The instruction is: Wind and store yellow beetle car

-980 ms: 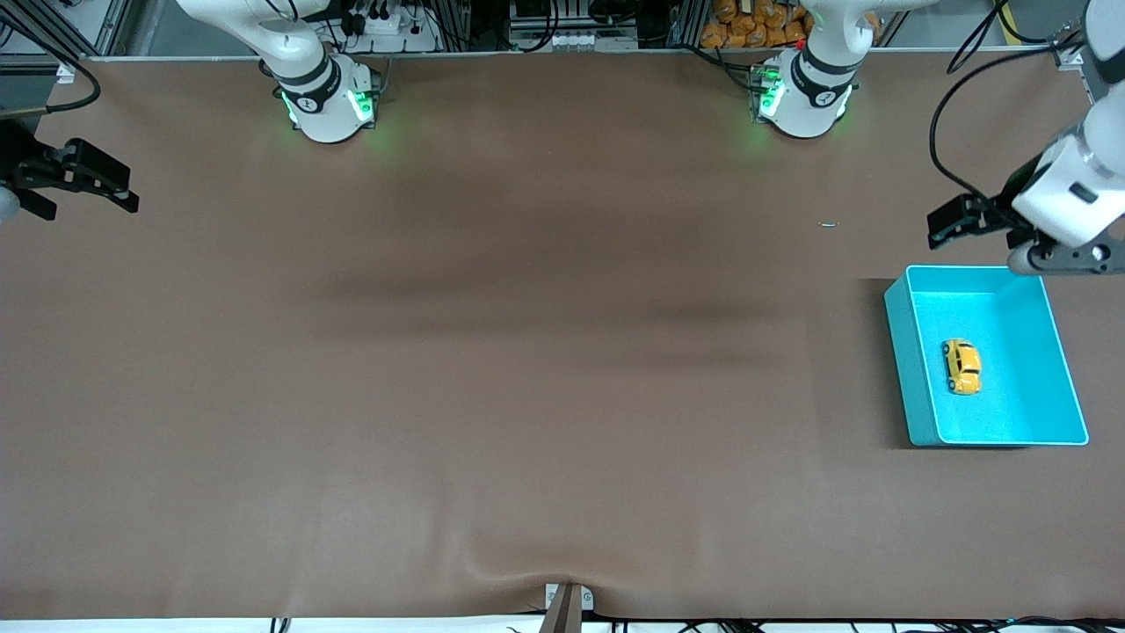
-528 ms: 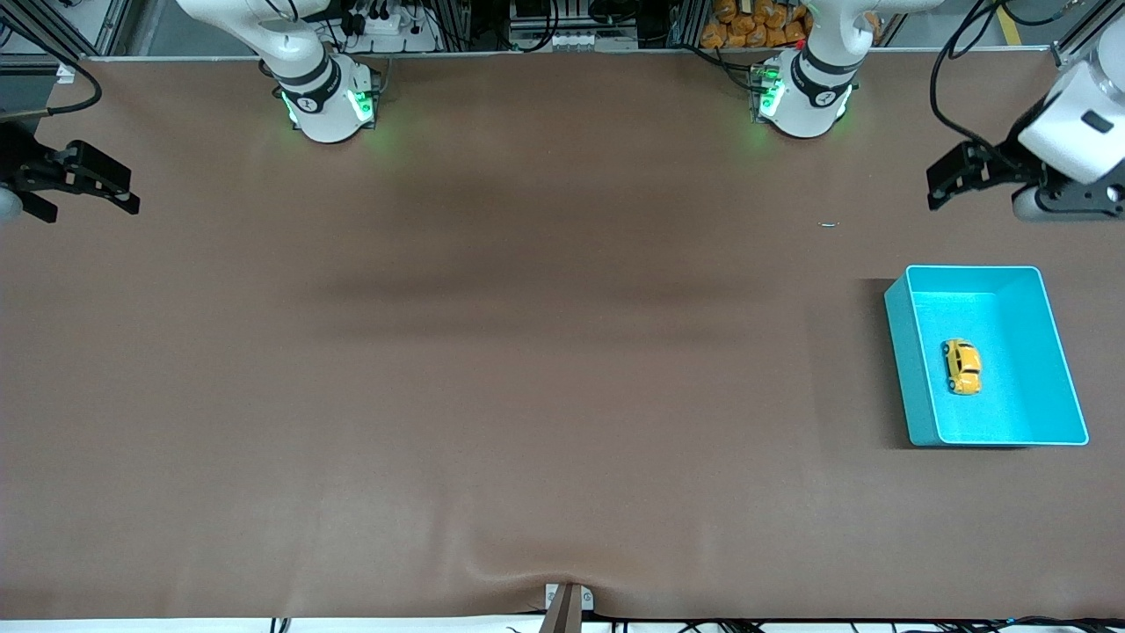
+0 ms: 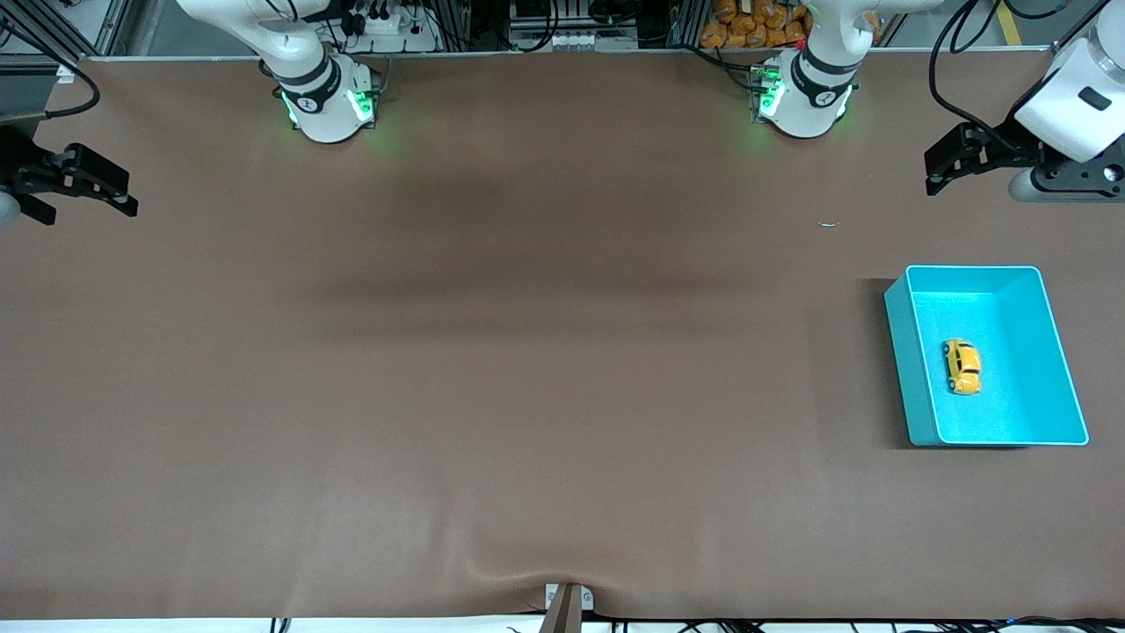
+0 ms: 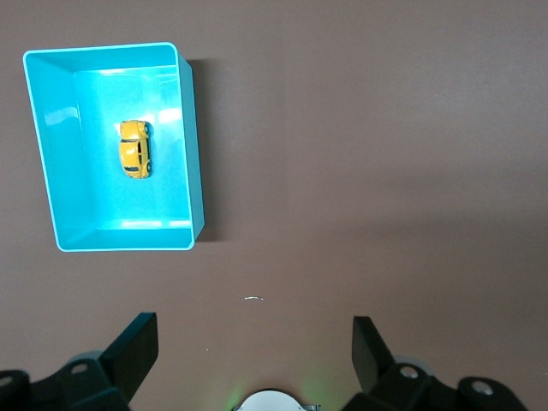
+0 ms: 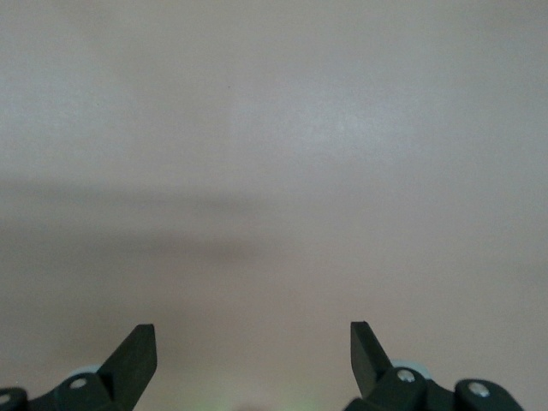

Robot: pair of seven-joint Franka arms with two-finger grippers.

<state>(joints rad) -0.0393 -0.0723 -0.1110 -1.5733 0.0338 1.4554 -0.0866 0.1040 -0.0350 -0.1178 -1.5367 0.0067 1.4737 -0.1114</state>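
**Toy car, stowed in bin**

Right hand (image 3: 83, 186): fingers spread, empty, waiting over the tabletop (image 3: 527, 369) at its own end.

Yellow beetle car (image 3: 961, 366): on its wheels inside the turquoise bin (image 3: 905, 360). Likely light, rigid, smooth; best pinched across its flanks.

Left hand (image 3: 954, 167): fingers spread, empty, over bare tabletop near the bin.

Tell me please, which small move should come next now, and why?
Probably none beyond parking: the yellow beetle car already lies inside the turquoise bin. The left gripper is open and empty over bare table near the bin; the right gripper waits open at the right arm's end. I would raise the left arm clear.
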